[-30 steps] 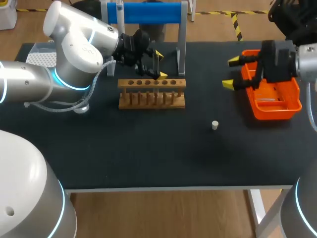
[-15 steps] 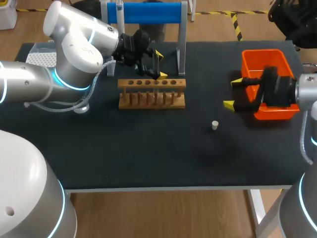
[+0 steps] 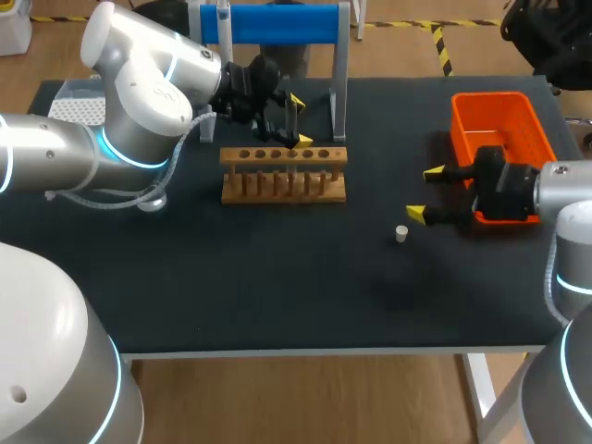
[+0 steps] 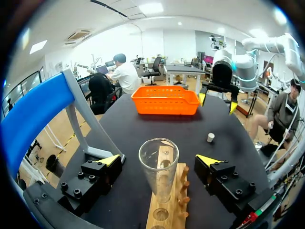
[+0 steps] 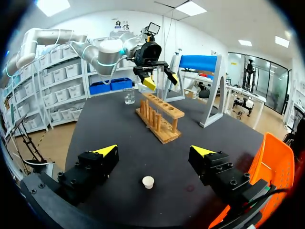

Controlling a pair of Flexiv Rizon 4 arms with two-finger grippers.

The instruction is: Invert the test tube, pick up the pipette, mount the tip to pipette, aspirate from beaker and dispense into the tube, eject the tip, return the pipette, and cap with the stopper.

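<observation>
- Test tube (image 4: pixel 158 174): we find it upright in the wooden rack (image 4: pixel 167 206), open mouth up. It is clear glass; we cannot tell whether it holds liquid.
- Left gripper (image 4: pixel 158 160): it hangs over the rack with its fingers spread wide, one on each side of the tube. Neither yellow tip touches the glass.
- Stopper (image 3: pixel 401 233): a small white plug standing alone on the black table (image 3: pixel 277 287), well apart from the rack.
- Right gripper (image 3: pixel 425 193): it is low over the table with its fingers wide apart and nothing between them. The stopper lies just ahead of it, close to one yellow tip, and we see no contact.
- Orange basket (image 3: pixel 499 116): it sits at the right side of the table, and the right gripper's black body overlaps its near end in the head view.
- Beaker (image 5: pixel 128 96): clear glass, on the table beyond the rack's far end in the right wrist view.
- Blue-barred stand (image 3: pixel 268 23): it stands at the far edge of the table, behind the rack.
</observation>
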